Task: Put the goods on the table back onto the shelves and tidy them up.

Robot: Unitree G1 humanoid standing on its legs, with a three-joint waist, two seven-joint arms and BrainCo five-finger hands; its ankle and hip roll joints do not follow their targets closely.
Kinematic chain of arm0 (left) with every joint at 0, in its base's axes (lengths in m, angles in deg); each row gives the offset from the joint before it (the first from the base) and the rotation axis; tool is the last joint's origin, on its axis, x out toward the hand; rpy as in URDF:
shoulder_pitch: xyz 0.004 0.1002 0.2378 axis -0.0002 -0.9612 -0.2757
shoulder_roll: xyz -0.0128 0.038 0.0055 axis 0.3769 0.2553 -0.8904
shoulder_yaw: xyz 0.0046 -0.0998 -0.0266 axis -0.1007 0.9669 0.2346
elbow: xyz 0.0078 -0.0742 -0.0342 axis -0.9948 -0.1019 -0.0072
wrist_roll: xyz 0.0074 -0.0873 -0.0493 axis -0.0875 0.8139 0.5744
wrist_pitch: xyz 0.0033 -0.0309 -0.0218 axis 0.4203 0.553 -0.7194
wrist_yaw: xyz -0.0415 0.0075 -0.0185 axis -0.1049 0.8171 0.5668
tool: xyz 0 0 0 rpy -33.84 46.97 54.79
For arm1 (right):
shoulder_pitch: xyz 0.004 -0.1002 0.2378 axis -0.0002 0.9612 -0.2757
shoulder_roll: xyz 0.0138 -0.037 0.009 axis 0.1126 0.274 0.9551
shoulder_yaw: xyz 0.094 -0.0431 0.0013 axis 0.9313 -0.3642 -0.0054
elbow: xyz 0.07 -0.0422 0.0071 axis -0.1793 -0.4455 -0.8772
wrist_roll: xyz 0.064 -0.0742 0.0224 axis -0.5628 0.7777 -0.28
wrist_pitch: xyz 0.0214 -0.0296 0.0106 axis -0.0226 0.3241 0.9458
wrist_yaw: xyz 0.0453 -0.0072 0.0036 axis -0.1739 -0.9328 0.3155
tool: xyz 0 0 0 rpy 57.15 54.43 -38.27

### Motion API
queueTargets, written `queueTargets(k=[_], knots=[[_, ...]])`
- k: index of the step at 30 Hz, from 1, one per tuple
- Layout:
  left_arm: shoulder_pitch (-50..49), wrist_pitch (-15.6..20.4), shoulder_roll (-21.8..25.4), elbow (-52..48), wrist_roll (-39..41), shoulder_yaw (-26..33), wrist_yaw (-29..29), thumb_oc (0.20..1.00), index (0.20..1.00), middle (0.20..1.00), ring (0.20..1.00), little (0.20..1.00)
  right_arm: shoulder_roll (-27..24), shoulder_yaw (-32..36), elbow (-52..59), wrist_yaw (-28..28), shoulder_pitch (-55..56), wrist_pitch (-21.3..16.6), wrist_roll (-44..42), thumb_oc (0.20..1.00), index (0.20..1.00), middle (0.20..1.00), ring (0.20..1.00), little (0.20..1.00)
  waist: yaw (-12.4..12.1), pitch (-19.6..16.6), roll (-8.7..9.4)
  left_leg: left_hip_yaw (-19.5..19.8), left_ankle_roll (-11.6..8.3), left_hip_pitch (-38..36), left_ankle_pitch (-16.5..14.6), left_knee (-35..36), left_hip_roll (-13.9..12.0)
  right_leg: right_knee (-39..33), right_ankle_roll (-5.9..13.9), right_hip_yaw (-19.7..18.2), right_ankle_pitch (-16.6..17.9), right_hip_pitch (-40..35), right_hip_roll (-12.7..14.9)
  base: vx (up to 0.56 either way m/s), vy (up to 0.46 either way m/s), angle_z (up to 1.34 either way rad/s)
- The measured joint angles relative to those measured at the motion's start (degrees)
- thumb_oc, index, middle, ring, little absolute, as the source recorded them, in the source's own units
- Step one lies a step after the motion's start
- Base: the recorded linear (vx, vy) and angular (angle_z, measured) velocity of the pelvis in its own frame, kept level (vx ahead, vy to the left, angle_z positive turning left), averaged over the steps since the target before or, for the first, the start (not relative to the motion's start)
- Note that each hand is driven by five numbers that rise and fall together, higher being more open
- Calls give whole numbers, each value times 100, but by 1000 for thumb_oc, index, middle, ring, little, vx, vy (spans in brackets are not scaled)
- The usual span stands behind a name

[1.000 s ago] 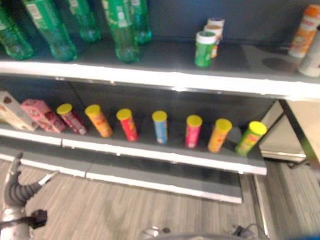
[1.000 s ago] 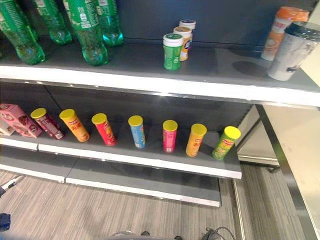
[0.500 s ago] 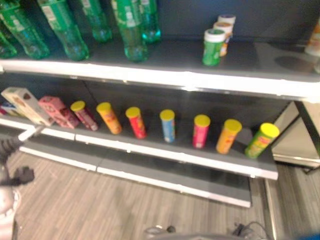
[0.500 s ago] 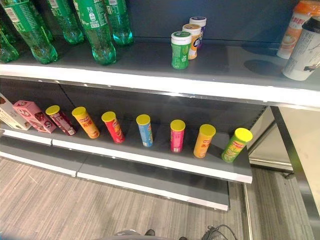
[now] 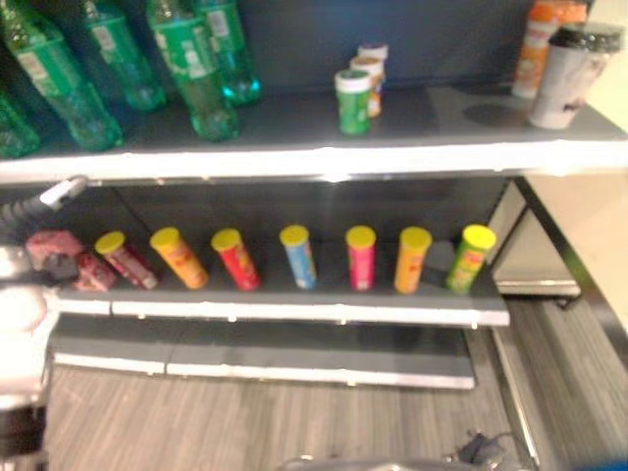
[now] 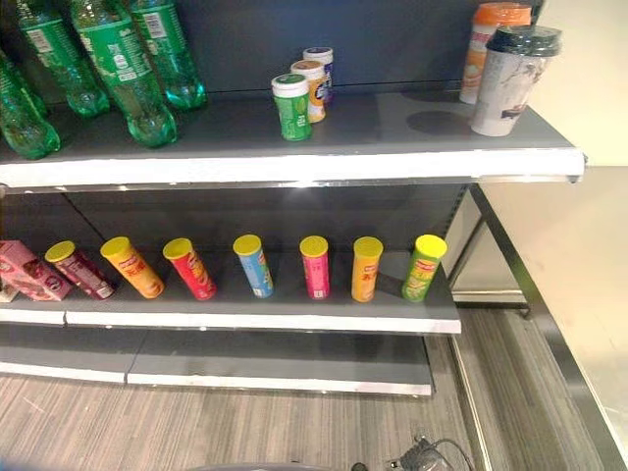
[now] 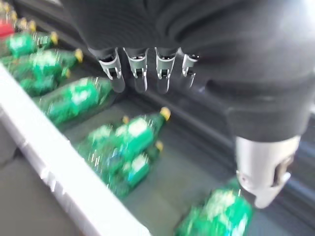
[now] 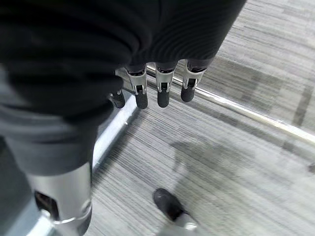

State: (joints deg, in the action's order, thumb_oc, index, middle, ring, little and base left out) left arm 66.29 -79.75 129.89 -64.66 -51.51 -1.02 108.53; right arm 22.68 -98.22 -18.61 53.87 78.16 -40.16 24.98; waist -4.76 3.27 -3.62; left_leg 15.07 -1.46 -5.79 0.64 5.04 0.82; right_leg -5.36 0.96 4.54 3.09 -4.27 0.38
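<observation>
Several green bottles stand on the top shelf at the left. Three small jars line up at its middle, and an orange tub with a grey cup stands at its right end. On the lower shelf is a row of yellow-lidded tubes, with a pink box at the left. My left hand is raised at the top shelf's left edge, open and holding nothing; in its wrist view the left hand is over the bottles. My right hand hangs open above the floor.
A beige surface with a dark edge borders the shelves on the right. Grey wood-look floor lies in front of the shelf unit. A low bottom ledge juts out under the lower shelf.
The camera has swung, shifting the whole shelf in view. My left hand has risen from about the lower shelf's height to the height of the top shelf's edge.
</observation>
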Motion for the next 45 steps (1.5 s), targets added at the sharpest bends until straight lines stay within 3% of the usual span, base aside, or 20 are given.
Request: queueTargets(k=[3, 8, 14, 19, 26, 35, 45], knots=[[-4, -25, 98, 25, 229, -26, -51, 1000, 1000, 1000, 1000, 1000, 0, -2, 23, 4, 20, 7, -87, 1000, 1000, 1000, 1000, 1000, 79, 0, 3, -25, 4, -24, -3, 32, 1, -3, 2, -46, 5, -9, -3, -5, 9, -9], [236, -24, 702, 345, 632, -172, -96, 1000, 1000, 1000, 1000, 1000, -5, -13, 89, 14, 59, 2, -89, 1000, 1000, 1000, 1000, 1000, 101, -5, -15, -38, 2, -45, -2, 31, -3, -4, -3, -46, 13, -31, -5, 0, 0, 0], [1214, -42, 1405, 804, 875, -727, -167, 1000, 1000, 1000, 1000, 1000, -2, -22, 98, 37, 72, -17, -93, 1000, 1000, 1000, 1000, 1000, 136, -10, -29, -127, -26, -57, -20, 33, -2, 0, -3, -96, 56, -26, -4, -7, 2, -4], [2280, -14, 1723, 1063, 1149, -1676, -232, 1000, 1000, 1000, 1000, 1000, -11, -69, 104, 51, 114, -16, -219, 1000, 1000, 1000, 1000, 1000, 218, -21, -75, -142, -27, -68, -18, 33, 0, 25, 3, -132, 78, -22, -3, -9, -1, -3], [2689, -2, 1703, 1236, 1780, -2489, -424, 1000, 1000, 1000, 1000, 1000, -39, -70, 170, 48, 116, -14, -316, 1000, 1000, 1000, 1000, 1000, 331, -38, -160, -260, -21, -120, -14, 33, -7, 25, -8, -247, 99, -28, -14, -6, -3, -9], [1935, -40, 1374, 1213, 2219, -2441, -592, 1000, 1000, 1000, 1000, 1000, -42, -69, 203, 34, 121, -15, -318, 1000, 1000, 1000, 1000, 1000, 346, -62, -184, -304, 0, -134, 0, 33, -8, 25, -15, -261, 114, -36, -14, 0, 0, 0], [1904, -55, 1012, 1206, 2462, -2457, -602, 1000, 1000, 1000, 1000, 1000, -29, -222, 235, 9, 128, 8, -317, 1000, 1000, 1000, 1000, 1000, 354, -87, -130, -315, -29, -132, -25, 35, -10, 25, -24, -304, 153, -22, -17, 0, 0, 0]])
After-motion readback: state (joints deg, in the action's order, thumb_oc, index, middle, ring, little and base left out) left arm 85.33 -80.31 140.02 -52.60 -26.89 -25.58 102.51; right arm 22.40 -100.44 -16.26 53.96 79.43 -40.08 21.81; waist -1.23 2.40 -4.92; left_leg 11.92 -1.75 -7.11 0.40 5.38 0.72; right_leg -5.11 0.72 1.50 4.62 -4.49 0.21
